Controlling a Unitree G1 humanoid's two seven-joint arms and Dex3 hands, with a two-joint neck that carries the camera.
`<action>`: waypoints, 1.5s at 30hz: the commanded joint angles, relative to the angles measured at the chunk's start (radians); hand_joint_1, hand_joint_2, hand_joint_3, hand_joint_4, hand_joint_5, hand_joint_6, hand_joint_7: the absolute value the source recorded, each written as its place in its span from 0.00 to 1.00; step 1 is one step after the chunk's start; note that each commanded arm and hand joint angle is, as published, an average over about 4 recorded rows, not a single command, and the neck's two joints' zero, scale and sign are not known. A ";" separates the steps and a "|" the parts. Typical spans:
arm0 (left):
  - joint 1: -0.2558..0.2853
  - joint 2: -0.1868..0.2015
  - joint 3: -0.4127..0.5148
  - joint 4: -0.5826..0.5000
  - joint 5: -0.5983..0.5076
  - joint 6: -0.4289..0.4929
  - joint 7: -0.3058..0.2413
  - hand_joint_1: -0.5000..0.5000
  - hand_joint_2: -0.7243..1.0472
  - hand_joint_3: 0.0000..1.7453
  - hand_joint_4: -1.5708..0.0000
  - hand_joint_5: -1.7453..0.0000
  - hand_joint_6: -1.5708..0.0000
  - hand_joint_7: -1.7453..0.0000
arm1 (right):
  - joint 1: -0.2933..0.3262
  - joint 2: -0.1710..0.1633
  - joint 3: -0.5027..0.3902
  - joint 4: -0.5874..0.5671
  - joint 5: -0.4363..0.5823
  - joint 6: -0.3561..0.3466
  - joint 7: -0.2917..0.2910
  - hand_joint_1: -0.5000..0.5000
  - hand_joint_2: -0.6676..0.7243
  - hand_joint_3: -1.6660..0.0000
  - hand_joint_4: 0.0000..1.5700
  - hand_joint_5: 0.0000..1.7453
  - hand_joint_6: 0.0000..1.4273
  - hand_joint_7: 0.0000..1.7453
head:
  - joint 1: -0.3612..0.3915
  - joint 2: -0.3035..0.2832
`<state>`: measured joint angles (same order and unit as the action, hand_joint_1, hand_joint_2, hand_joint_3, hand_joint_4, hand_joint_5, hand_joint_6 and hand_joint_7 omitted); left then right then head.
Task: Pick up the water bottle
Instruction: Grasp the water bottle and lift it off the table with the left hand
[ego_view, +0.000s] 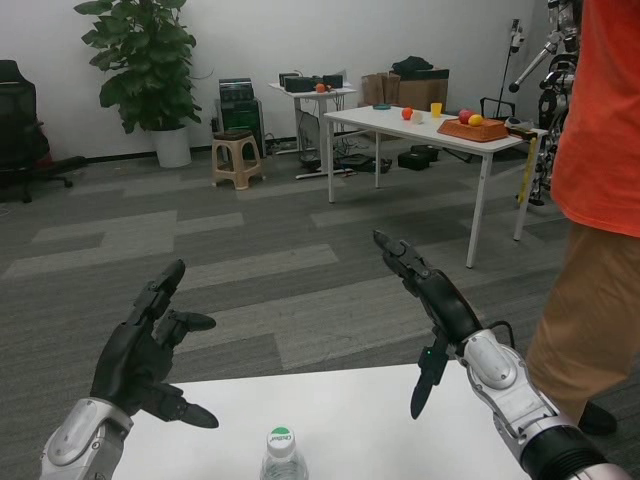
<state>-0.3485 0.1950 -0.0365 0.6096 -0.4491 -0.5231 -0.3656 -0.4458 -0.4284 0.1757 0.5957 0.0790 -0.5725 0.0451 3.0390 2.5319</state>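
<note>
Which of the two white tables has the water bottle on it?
The near table between the robot's hands holds the water bottle; the far table carries fruit and a cup.

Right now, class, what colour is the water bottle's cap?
White, with a green top, on the water bottle; the head view shows it.

A single head view looks forward and slightly down from the robot's own head, close over the near white worktop, whose far edge crosses the lower part of the picture. The left hand and right hand rise close before the lens. Beyond lies grey floor, a far table, and a person at the right edge.
</note>
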 joint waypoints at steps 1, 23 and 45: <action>-0.017 0.004 0.009 0.007 -0.007 -0.009 0.007 0.00 0.35 0.04 1.00 0.12 1.00 0.92 | 0.004 0.003 -0.008 0.000 0.005 -0.006 -0.005 0.04 0.91 1.00 0.00 0.00 0.00 0.00 | -0.001 -0.003; -0.032 0.070 -0.064 0.030 -0.011 0.086 -0.047 0.00 0.30 0.04 1.00 0.18 1.00 0.92 | -0.002 0.004 -0.002 0.049 0.005 -0.004 -0.005 0.04 0.91 1.00 0.00 0.00 0.00 0.00 | -0.015 -0.066; -0.064 0.108 -0.214 0.124 -0.066 0.141 -0.092 0.00 0.30 0.05 1.00 0.18 1.00 0.92 | 0.000 0.000 0.007 0.070 0.005 -0.004 -0.005 0.04 0.91 1.00 0.00 0.00 0.00 0.00 | -0.050 -0.306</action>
<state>-0.3967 0.2856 -0.2464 0.7185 -0.5093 -0.3947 -0.4504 -0.4457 -0.4277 0.1803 0.6566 0.0794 -0.5733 0.0450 2.9899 2.2275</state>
